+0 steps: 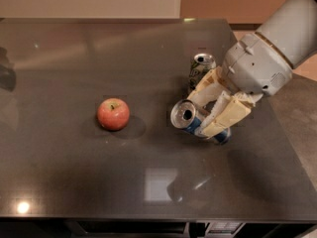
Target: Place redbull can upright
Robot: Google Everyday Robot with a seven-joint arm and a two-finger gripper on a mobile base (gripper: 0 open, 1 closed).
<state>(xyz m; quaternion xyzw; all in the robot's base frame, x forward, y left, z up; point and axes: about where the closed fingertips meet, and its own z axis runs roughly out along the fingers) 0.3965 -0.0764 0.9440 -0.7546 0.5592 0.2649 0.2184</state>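
The redbull can (188,119) is slim, blue and silver, and lies on its side in the air with its silver top facing me and to the left. My gripper (210,110) is shut on the can's body, its cream fingers (225,115) wrapped around it, holding it above the dark table (74,172) right of centre. The grey arm comes in from the upper right.
A white-and-green soda can (202,68) stands upright just behind the gripper. A red apple (113,114) sits on the table to the left of the held can. The table's right edge runs close to the arm.
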